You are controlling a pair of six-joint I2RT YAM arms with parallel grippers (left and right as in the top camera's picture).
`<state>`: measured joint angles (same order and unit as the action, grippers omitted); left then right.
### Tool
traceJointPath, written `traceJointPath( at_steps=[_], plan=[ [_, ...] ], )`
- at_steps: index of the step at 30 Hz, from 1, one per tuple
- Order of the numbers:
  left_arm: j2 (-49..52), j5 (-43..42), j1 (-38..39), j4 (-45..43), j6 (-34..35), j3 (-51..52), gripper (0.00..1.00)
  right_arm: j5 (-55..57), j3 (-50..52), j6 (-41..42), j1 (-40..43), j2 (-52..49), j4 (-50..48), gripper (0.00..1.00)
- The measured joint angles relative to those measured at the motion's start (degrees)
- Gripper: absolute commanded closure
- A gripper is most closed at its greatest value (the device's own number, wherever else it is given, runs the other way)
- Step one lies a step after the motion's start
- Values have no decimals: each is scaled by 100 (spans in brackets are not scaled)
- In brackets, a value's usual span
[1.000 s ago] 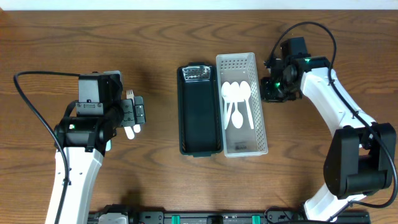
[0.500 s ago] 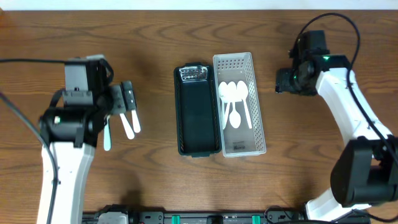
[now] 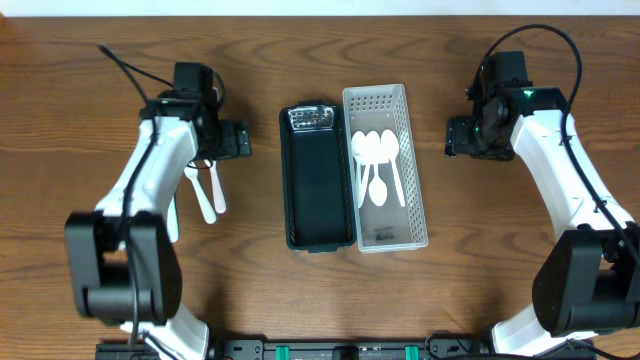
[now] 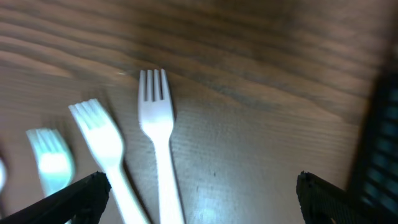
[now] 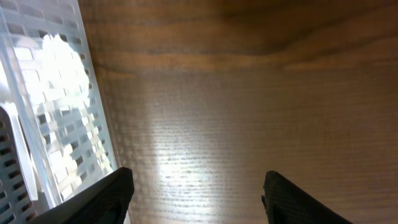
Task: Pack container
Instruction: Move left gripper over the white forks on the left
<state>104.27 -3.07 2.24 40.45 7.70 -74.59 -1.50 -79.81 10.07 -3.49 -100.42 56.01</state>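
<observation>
A long black container (image 3: 318,190) lies mid-table with a shiny small item (image 3: 312,118) at its far end. Beside it, on the right, a white perforated tray (image 3: 405,100) holds four white spoons (image 3: 378,150). White plastic forks (image 3: 207,195) lie on the wood to the left. My left gripper (image 3: 236,140) hovers open by the forks' far ends. In the left wrist view three forks (image 4: 155,118) point away and one handle runs between the spread fingertips (image 4: 74,199). My right gripper (image 3: 460,136) is open and empty over bare wood right of the tray (image 5: 50,112).
The black container's edge (image 4: 380,143) shows at the right of the left wrist view. Bare wooden tabletop (image 3: 500,260) surrounds the tray and container. Both arms reach in from the near edge.
The right gripper has opened and drawn back to the right of the tray. The left arm has swung so its open gripper sits farther back and nearer the black container.
</observation>
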Motion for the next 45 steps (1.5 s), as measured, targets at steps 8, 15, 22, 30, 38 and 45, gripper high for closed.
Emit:
traceJointPath(
  at_steps=[8, 15, 22, 30, 38, 45],
  plan=[
    [407, -68, -17, -334, 0, 0, 2, 2, 0, 0, 0, 0, 96, 30],
    [417, -85, -275, -455, 2, 0, 2, 2, 0, 0, 0, 0, 98, 30],
    [697, -85, -444, -492, 4, 0, 2, 2, 0, 0, 0, 0, 98, 30],
    [782, -87, -439, -645, 4, 0, 2, 2, 0, 0, 0, 0, 98, 30],
    [785, -87, -439, -645, 4, 0, 2, 2, 0, 0, 0, 0, 92, 30],
    [1025, -35, -422, -656, 4, -4, 2, 2, 0, 0, 0, 0, 83, 30]
  ],
)
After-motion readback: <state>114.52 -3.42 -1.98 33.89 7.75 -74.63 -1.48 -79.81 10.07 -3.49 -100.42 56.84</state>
